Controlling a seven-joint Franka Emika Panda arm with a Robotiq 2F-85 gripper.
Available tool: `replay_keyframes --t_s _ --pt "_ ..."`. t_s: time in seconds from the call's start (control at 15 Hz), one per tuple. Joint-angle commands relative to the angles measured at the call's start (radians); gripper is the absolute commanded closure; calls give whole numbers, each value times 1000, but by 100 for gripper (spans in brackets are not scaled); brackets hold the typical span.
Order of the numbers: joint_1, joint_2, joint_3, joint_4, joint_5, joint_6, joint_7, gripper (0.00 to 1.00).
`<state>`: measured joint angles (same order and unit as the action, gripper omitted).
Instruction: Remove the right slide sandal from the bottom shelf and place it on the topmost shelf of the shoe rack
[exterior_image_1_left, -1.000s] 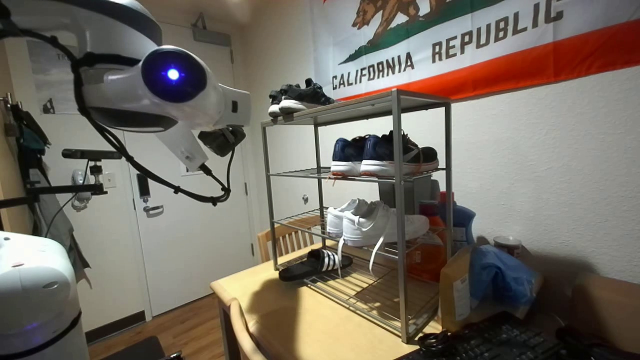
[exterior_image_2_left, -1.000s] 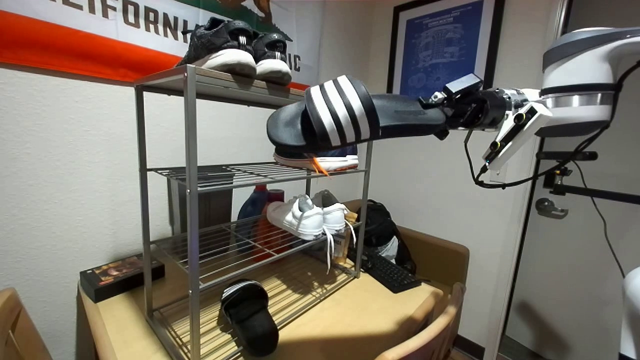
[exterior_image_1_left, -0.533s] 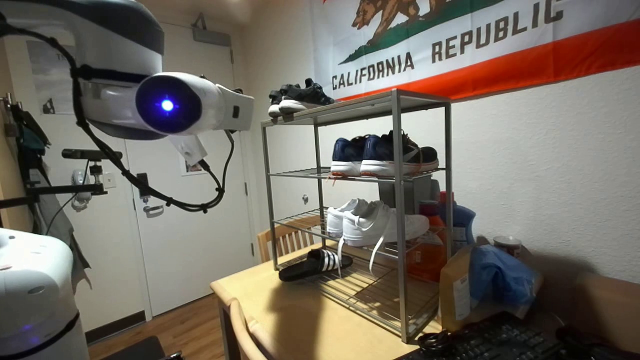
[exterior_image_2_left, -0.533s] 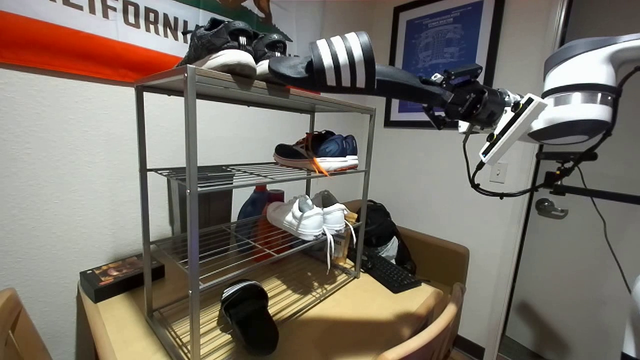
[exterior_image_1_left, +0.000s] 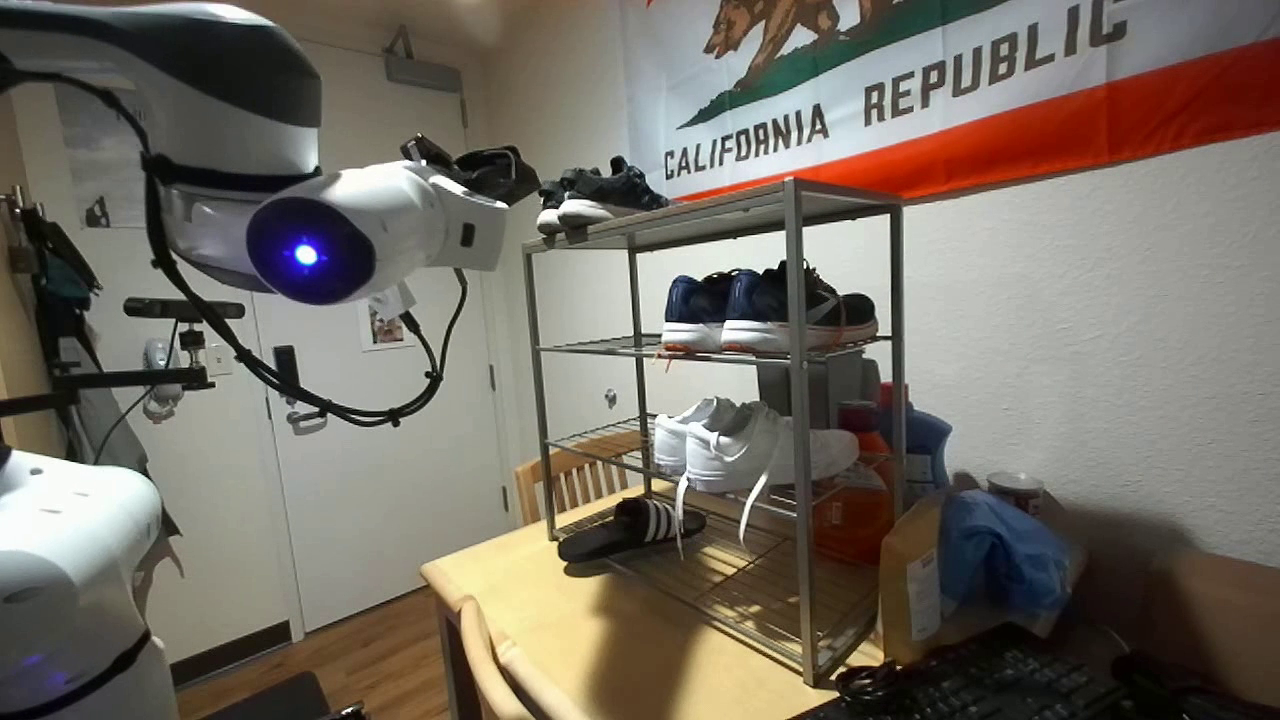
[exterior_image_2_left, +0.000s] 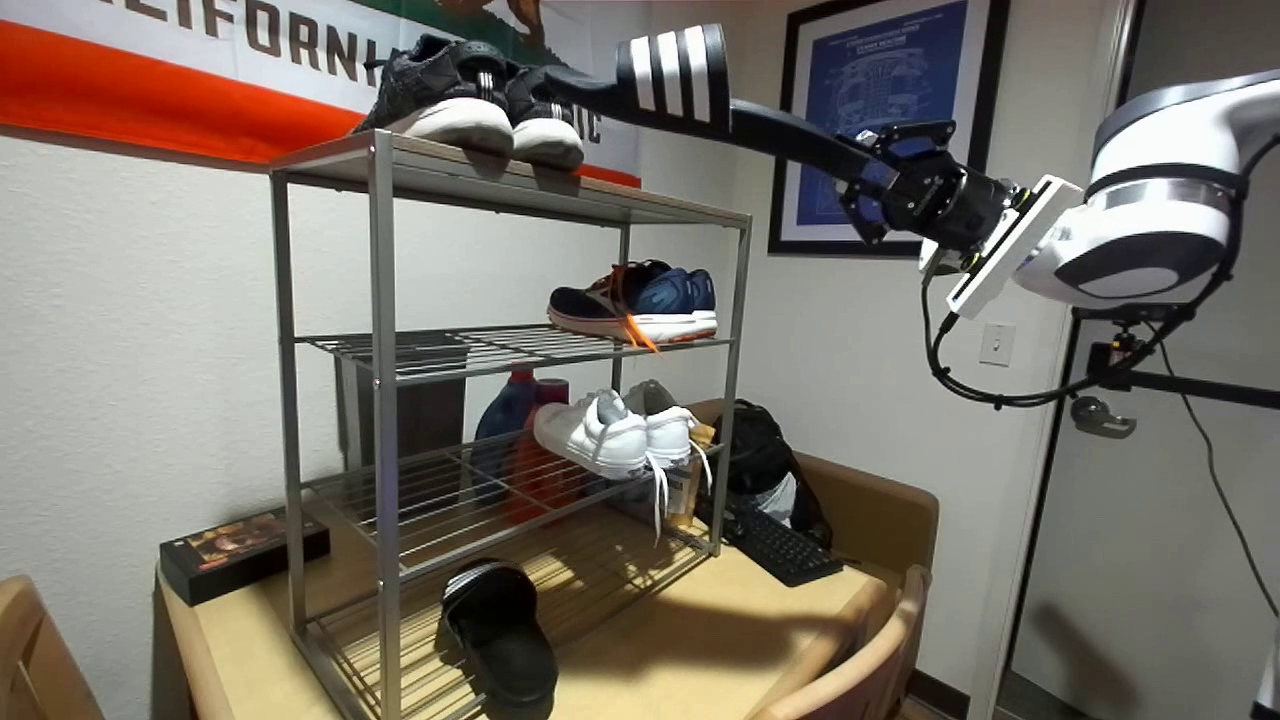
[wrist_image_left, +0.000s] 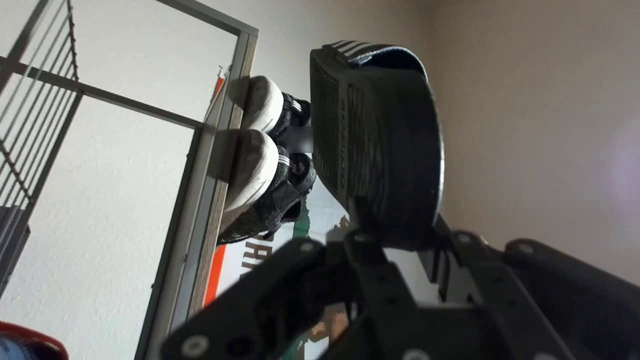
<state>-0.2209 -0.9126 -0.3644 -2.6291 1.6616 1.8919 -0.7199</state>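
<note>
1. Presently we find the sandal (exterior_image_2_left: 700, 100) off the bottom shelf (exterior_image_1_left: 745, 590), held aloft, toe higher than heel, its strap above the level of the top shelf (exterior_image_2_left: 660, 204). We take it to be the right one.
2. The gripper (exterior_image_2_left: 858, 165) has its jaws pinching the heel end, one on the footbed, one beneath. We see no other support; in our view the long toe end could droop if the pinch slips.
3. Change noted: a second ago the sole showed below the top shelf's rim in an exterior view; it now shows above it, toe tipped up. We judge the lift all but done; moving in over the shelf, levelling and release remain.
4. On the top shelf stand black sneakers (exterior_image_2_left: 470, 105). The toe overlaps the nearer one in an exterior view; we cannot tell whether they touch or merely line up. We consider a knock there the chief risk and would lower the sandal to one side of them.
5. The other sandal (exterior_image_2_left: 500, 640) lies on the bottom shelf, heel past the front edge, unmoved.
</note>
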Motion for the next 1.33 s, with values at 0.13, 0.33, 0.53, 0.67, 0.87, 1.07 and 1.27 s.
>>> replay_keyframes --t_s 0.13,0.33,0.53,0.67,0.87,1.07,1.27 --pt "-89 7 80 -28 196 -26 -9 93" --pt "-121 -2 122 -47 301 10 5 93" --pt "-145 154 102 107 376 18 54 93" --pt "-172 207 119 160 412 68 69 93" --pt "-192 287 144 236 429 163 77 93" --pt "-187 347 174 293 425 250 66 93" --pt "-174 393 195 343 410 315 71 93"
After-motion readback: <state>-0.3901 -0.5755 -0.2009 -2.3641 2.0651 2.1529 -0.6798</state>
